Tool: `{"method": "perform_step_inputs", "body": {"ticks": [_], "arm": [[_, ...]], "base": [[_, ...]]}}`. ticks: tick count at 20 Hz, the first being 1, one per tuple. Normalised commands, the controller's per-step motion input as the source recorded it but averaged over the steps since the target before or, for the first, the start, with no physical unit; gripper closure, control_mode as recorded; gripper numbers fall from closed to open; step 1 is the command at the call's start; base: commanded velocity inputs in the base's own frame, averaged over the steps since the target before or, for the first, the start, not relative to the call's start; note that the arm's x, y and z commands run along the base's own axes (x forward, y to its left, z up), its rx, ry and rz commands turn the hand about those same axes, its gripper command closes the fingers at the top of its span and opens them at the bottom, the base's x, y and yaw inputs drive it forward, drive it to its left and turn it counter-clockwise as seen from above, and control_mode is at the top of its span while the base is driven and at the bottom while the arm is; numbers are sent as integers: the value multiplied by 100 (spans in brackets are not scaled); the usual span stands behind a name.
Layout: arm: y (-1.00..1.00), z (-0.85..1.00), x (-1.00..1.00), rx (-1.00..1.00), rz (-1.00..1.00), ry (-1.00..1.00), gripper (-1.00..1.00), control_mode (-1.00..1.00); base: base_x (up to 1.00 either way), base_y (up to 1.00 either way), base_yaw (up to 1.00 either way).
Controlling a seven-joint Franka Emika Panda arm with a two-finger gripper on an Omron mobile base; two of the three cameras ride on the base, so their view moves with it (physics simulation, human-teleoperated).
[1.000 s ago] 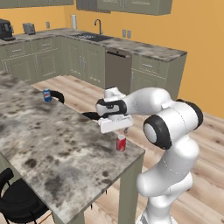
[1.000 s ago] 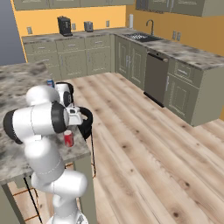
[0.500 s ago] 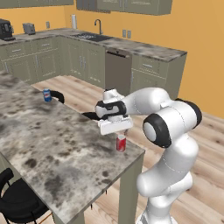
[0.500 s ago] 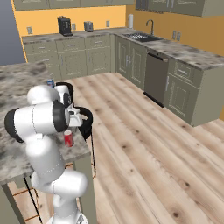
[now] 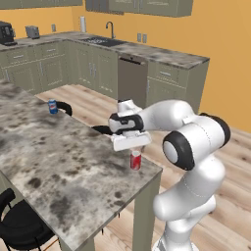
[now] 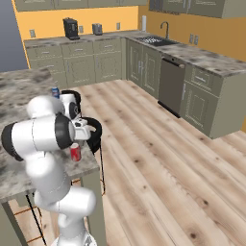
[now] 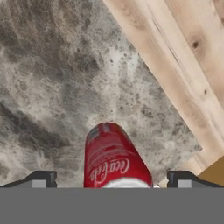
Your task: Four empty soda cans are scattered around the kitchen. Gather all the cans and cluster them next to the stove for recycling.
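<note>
Hand view: red can (image 7: 114, 157) between wide-open hand (image 7: 112, 179) fingertips

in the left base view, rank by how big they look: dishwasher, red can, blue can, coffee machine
1. dishwasher, clearly largest.
2. coffee machine, bigger than the red can though it stands far off.
3. red can.
4. blue can, smallest.

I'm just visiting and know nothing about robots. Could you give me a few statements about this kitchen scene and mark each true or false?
1. A red can stands upright on the stone counter. True.
2. The pincer is clamped shut on it. False: its jaws stand wide open, one on each side of the can.
3. A blue can stands farther along the same counter. True.
4. The red can sits mid-counter. False: it is near the corner.
</note>
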Motion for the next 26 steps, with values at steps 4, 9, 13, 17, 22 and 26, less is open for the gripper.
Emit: {"method": "perform_step_inputs", "body": {"ticks": [4, 9, 13, 17, 22, 26], "arm": [[0, 1, -8, 0, -5, -7, -100, -100], [-4, -4, 0, 0, -6, -1, -100, -100], [-9, -8, 2, 0, -3, 0, -100, -100], [-2, -7, 1, 0, -2, 0, -100, -100], [6, -6, 0, 2, -6, 0, -100, -100], [10, -3, -1, 0, -9, -1, -100, -100]], "base": [[0, 0, 0], [0, 0, 0], [0, 0, 0], [0, 0, 0], [0, 0, 0], [0, 0, 0]]}}
